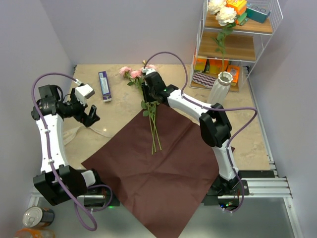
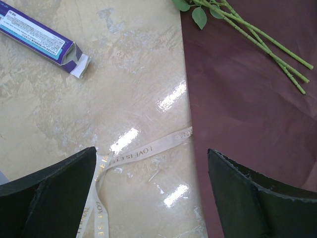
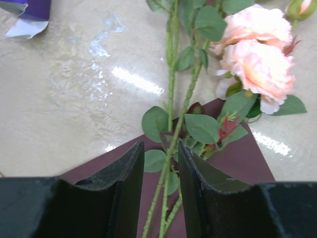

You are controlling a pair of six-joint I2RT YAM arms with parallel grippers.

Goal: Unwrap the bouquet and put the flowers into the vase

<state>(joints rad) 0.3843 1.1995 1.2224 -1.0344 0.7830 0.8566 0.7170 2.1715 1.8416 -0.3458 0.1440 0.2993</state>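
Top external view: we've got the flowers lying stems-down on the spread maroon paper, blooms out on the table, and the vase already holds two cream roses. Our right gripper hovers above the stems part-open, and it isn't pinching them. Our left gripper gapes wide with nothing in it.

The tabletop under me is glossy marbled beige that throws back the lights, while the maroon paper sheet is dull and matt, and the cream ribbon has a satin sheen with gold printed lettering. My left fingers are matt black, slightly rough along the edges, and the purple carton is smooth printed card. The stems look like nubbly green plastic, the rose petals like soft cloth, and the vase is white, ribbed and unshiny, beside a white wire rack with wooden shelves.
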